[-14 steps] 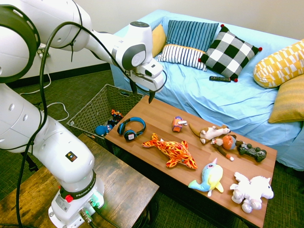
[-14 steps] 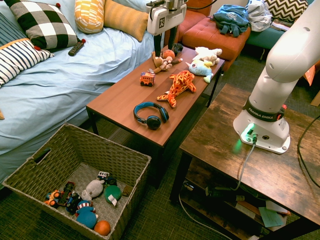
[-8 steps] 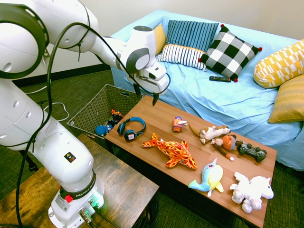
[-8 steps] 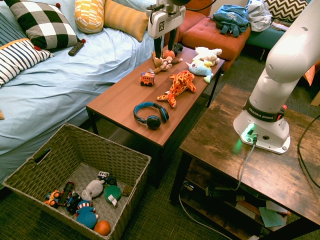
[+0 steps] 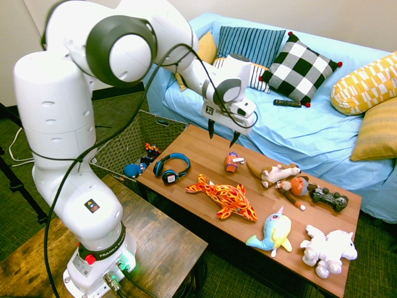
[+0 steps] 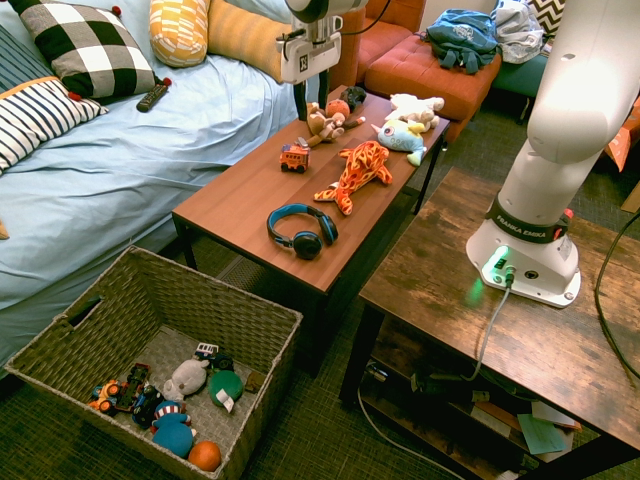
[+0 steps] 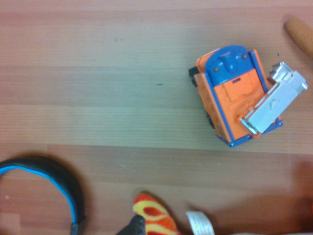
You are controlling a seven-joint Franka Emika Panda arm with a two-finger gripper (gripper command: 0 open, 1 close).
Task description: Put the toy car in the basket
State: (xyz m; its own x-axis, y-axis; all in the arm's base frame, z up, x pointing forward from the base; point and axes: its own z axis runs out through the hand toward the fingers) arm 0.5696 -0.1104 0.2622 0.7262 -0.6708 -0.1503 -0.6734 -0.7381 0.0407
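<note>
The toy car [image 5: 233, 162] [image 6: 294, 157], small, orange-red with blue and white details, stands on the wooden table [image 5: 205, 155] near its sofa-side edge. The wrist view shows the toy car [image 7: 238, 96] from above, blue roof bar and a grey-white part on top. My gripper [image 5: 221, 134] [image 6: 313, 103] hangs open above the table, just over and slightly left of the car, fingers pointing down and holding nothing. The woven grey-brown basket [image 5: 127, 141] [image 6: 130, 290] sits on the floor off the table's left end and holds several small toys.
On the table lie blue headphones [image 5: 172, 167] [image 7: 46, 191], an orange flame-patterned plush fish [image 5: 224, 198] [image 6: 358, 170], a dog plush [image 5: 276, 172], a monkey plush [image 5: 298, 186], a narwhal plush [image 5: 274, 231] and a white plush [image 5: 329, 248]. The blue sofa [image 5: 298, 130] runs behind the table.
The arm has swung right along the table, carrying the gripper from near the basket end to a spot above the toy car. The fingers stay open. No toy has moved.
</note>
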